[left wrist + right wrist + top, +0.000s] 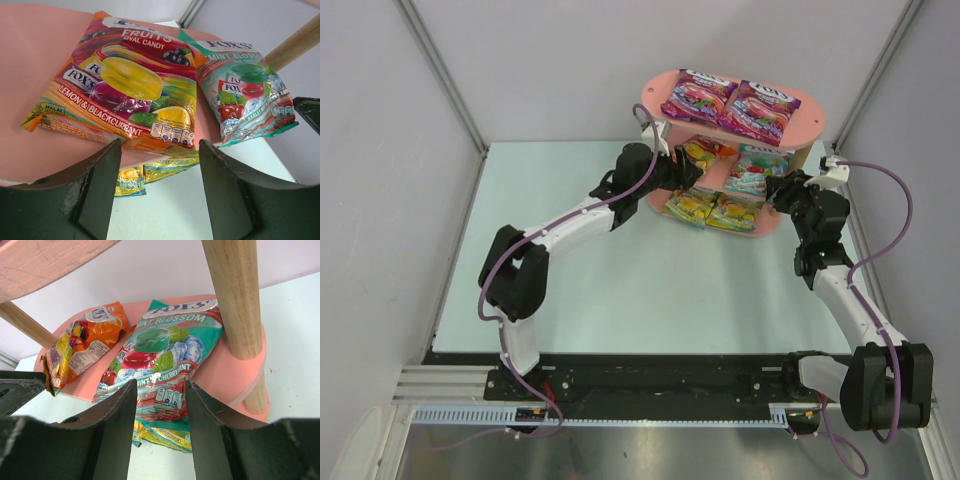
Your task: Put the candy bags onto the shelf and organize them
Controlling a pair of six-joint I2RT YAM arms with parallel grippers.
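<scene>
The pink shelf [812, 122] stands at the back, right of centre. Two purple-magenta bags [698, 95] [760, 108] lie on its top board. On the middle board [30, 60] lie the red-orange bag [125, 85] on the left and the teal-white bag [160, 350] on the right. Two yellow-green bags [690, 207] [735, 211] lie on the bottom board. My left gripper [160, 145] is open at the red-orange bag's overhanging near edge. My right gripper [161, 385] is open over the teal-white bag's near end.
A wooden dowel post [235, 295] stands just right of the teal-white bag, close to my right fingers. Grey walls enclose the pale green table [620, 290] on three sides. Both arms reach toward the shelf's front from either side.
</scene>
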